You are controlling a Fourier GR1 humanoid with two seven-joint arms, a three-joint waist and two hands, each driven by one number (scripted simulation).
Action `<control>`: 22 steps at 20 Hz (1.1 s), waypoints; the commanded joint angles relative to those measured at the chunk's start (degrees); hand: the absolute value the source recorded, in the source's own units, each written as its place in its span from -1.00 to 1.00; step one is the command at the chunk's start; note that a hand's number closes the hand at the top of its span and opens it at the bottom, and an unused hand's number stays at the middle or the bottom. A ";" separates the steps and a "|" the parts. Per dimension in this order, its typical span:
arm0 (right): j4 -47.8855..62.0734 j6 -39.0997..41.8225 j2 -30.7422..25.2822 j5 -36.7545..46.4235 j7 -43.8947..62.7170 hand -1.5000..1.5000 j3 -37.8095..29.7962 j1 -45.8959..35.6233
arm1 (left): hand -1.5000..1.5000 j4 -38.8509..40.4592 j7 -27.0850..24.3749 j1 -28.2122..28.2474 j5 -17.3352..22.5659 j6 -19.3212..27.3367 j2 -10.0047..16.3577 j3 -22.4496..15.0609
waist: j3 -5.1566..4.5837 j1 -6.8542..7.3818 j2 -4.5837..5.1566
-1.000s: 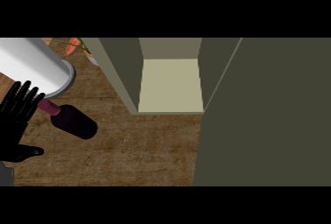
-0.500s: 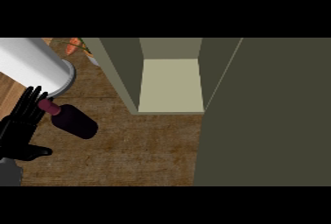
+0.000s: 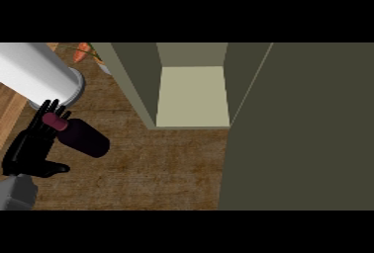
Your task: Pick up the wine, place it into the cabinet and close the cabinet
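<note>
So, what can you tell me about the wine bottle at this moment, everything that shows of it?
The wine bottle lies on its side on the wooden counter, left of the open cabinet and outside it. Its body is dark plum and rounded; the shorter, lighter reddish neck points up-left toward a white cylinder. The black left hand lies alongside, straight fingers reaching past the neck; whether they touch it cannot be told. No label shows.

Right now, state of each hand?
Left hand: open, fingers straight at the neck of the wine bottle, not curled round it.
Right hand: not in view.
</note>
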 commanded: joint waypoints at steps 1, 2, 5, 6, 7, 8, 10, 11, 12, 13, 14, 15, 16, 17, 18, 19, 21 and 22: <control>-8.94 -0.65 -0.06 -3.57 5.91 -1.00 1.22 0.59 | -1.00 0.50 -1.72 -0.34 -1.76 1.39 -0.73 -1.25 | 0.00 0.22 -0.09; -5.71 1.69 -0.87 -7.81 0.83 -1.00 -3.83 2.42 | -1.00 0.63 -3.25 1.87 -2.61 0.39 -1.61 -2.22 | 0.04 0.27 -0.05; -8.83 -0.33 0.27 -3.06 4.17 -1.00 0.75 1.95 | -1.00 5.81 -5.19 -2.24 -3.36 0.54 0.30 -1.50 | 0.00 0.08 -0.04; -5.97 0.28 0.80 -3.02 1.83 -1.00 0.75 2.81 | -1.00 6.32 -6.45 -1.61 -3.86 0.43 -0.11 -2.03 | 0.01 0.22 -0.02; -3.99 -0.42 0.59 -3.73 2.57 -1.00 -0.52 -0.96 | -1.00 10.58 -9.56 -2.66 -5.39 -0.61 0.75 -2.09 | -0.02 0.17 0.05; -4.58 0.77 -0.23 -5.59 1.58 -1.00 -3.03 1.05 | -1.00 7.04 -8.34 -2.23 -6.08 3.16 -2.18 -3.51 | 0.02 0.21 -0.01; -6.30 0.05 0.37 -3.63 3.23 -1.00 -0.01 0.31 | -1.00 14.65 -12.86 -4.29 -7.10 -0.70 0.22 -2.91 | -0.04 -0.08 0.08; -6.86 0.79 1.64 -2.18 0.65 -1.00 2.63 4.33 | -1.00 15.39 -12.48 -4.68 -6.23 -1.68 1.82 -2.02 | -0.02 -0.08 0.04; -8.25 1.08 -0.86 -6.36 4.02 -1.00 -2.47 1.60 | -1.00 13.53 -11.40 -3.57 -6.18 -0.60 0.72 -2.65 | 0.00 0.08 -0.01; -8.63 1.12 1.00 -3.45 1.86 -1.00 1.53 4.76 | -1.00 11.99 -10.53 -3.77 -6.02 0.08 -0.06 -3.16 | 0.01 0.09 -0.07; -5.11 -1.25 1.31 -1.79 4.81 -1.00 2.27 -2.72 | -1.00 18.39 -12.25 -7.82 -7.39 1.40 0.71 -2.59 | -0.06 -0.05 0.10; -8.57 -0.15 0.89 -2.69 3.60 -1.00 1.29 2.06 | -1.00 16.43 -16.14 -1.63 -8.49 -1.18 0.06 -3.94 | -0.03 -0.02 0.00; -5.88 1.05 -0.37 -7.38 3.03 -1.00 -3.16 0.54 | -1.00 17.96 -14.02 -5.81 -7.82 0.49 1.19 -3.11 | -0.01 0.05 0.04; -7.08 -1.19 1.10 -3.29 5.55 -1.00 0.57 -0.60 | -1.00 21.84 -15.94 -8.61 -9.52 1.74 0.38 -3.71 | -0.07 -0.33 0.12; -5.72 -0.61 1.74 0.28 2.17 -1.00 2.69 0.26 | -1.00 22.57 -14.93 -8.16 -8.54 -0.29 1.74 -3.30 | -0.04 -0.06 0.07; -6.61 -2.01 1.02 -0.61 7.15 -1.00 2.67 -3.69 | -1.00 23.48 -16.50 -9.34 -9.69 1.08 0.87 -3.94 | -0.07 -0.14 0.10; -5.98 0.88 1.44 -2.27 -0.24 -1.00 1.44 3.88 | -1.00 24.44 -16.43 -9.95 -9.22 1.49 -0.43 -4.00 | -0.02 -0.36 0.10; -5.80 -1.06 1.11 -0.66 4.40 -1.00 2.57 -2.30 | -1.00 28.00 -17.31 -10.82 -9.38 -0.69 2.45 -3.24 | -0.08 -0.31 0.18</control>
